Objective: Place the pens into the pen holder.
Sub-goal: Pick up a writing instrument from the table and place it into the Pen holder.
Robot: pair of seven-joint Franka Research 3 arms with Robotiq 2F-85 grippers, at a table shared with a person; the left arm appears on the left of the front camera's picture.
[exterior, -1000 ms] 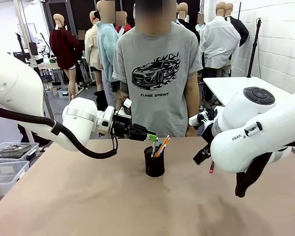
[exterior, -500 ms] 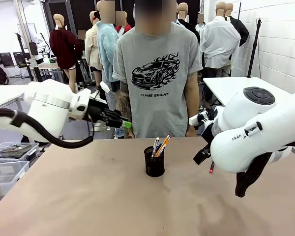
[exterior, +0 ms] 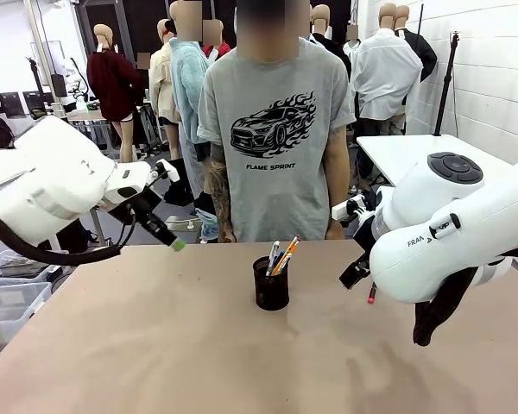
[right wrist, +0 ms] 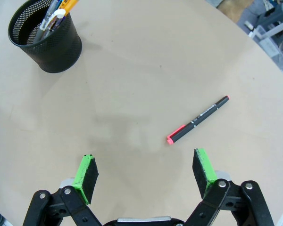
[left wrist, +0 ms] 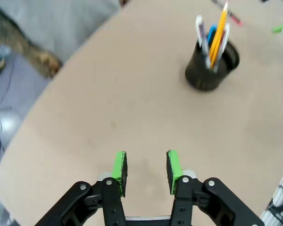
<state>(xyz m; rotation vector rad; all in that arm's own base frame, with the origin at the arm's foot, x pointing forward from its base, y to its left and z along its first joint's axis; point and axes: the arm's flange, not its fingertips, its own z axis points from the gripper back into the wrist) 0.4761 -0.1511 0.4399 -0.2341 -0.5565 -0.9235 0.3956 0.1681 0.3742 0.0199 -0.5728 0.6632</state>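
Pen holder (exterior: 271, 285) stands upright on the worktop (exterior: 155, 345), about mid-width and toward the far side. Black mesh cup, open top. Several pens stand in it, leaning right and rising above the rim: a yellow-orange pencil-like one (exterior: 287, 254), a white-silver pen (exterior: 272, 255) and a blue one between them. The left wrist view gives the same cluster, with the yellow-orange stick (left wrist: 219, 33) tallest. The dark pen with red-pink tip (right wrist: 197, 120) lies flat on the bare worktop to the right of the holder, well apart from it. In the front view it lies close by the right arm, its red tip toward the near side. Right pincer (right wrist: 144, 162) hangs over the worktop near that pen. Its jaws are spread wide with nothing between them, and the pen lies just beyond one green pad, untouched. Left pincer (exterior: 177, 244) is above the far left part of the worktop, angled downward and well apart from the holder. Its own camera shows the green pads (left wrist: 120, 165) parted by a moderate gap, bare worktop visible between them, nothing gripped. A person (exterior: 276, 129) in a grey printed T-shirt stands at the far edge, behind the holder.
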